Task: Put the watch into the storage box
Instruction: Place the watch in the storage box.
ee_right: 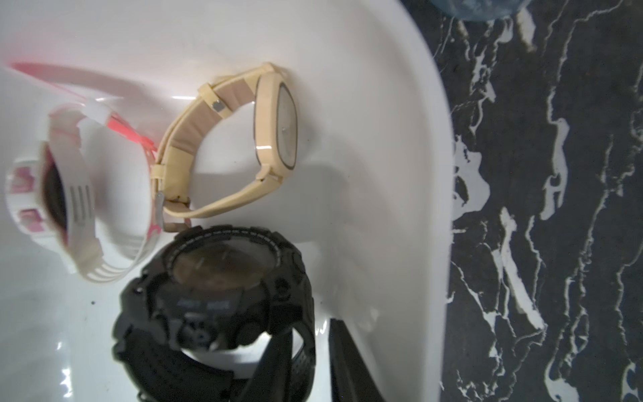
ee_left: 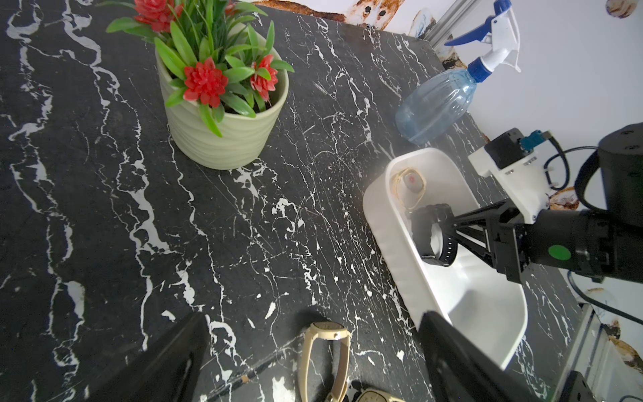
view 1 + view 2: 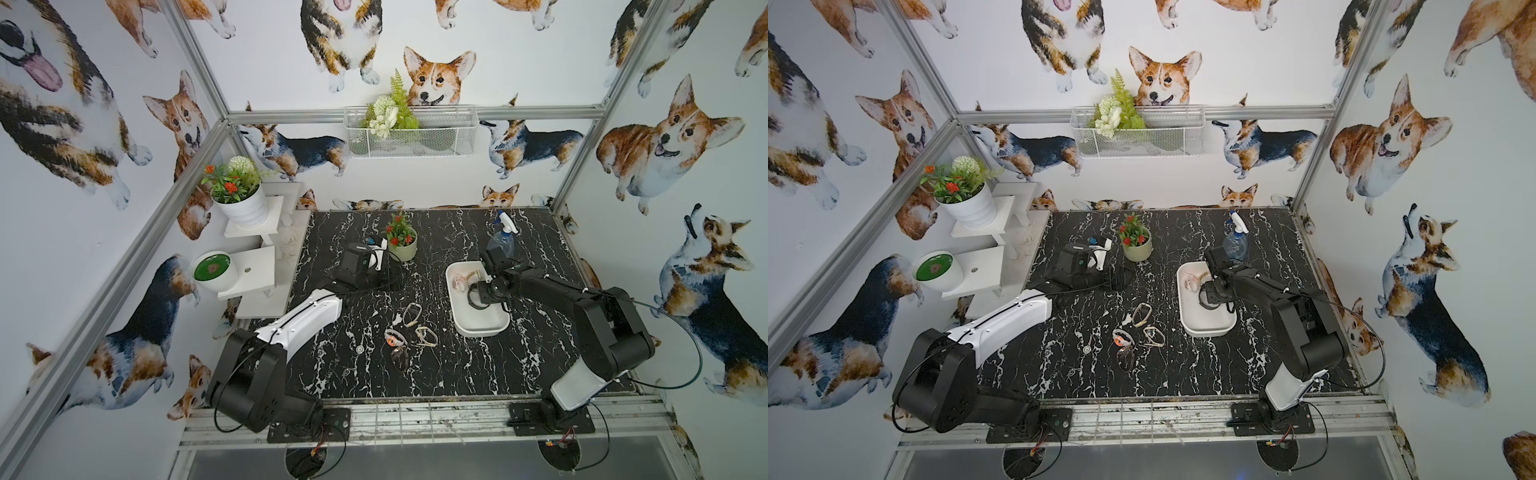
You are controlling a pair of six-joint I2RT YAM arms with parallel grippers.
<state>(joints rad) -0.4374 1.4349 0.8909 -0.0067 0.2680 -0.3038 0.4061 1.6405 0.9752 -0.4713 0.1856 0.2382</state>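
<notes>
The storage box (image 3: pixel 478 332) is a shallow white tub on the right of the black marble table, seen in both top views (image 3: pixel 1208 332). My right gripper (image 1: pixel 309 327) reaches down into it. A black watch (image 1: pixel 215 278) rests on the box floor. One finger is inside the strap loop, the other outside it with a white gap between, so the jaws are open. A beige watch (image 1: pixel 275 125) and a white-and-pink watch (image 1: pixel 69 215) also lie in the box. My left gripper (image 2: pixel 313 315) hangs wide open and empty above the table near the flower pot.
Several loose watches (image 3: pixel 426 336) lie mid-table left of the box. A green flower pot (image 3: pixel 402 245) stands behind them, and a spray bottle (image 3: pixel 500 241) stands behind the box. A white wire basket (image 3: pixel 409 133) hangs on the back wall.
</notes>
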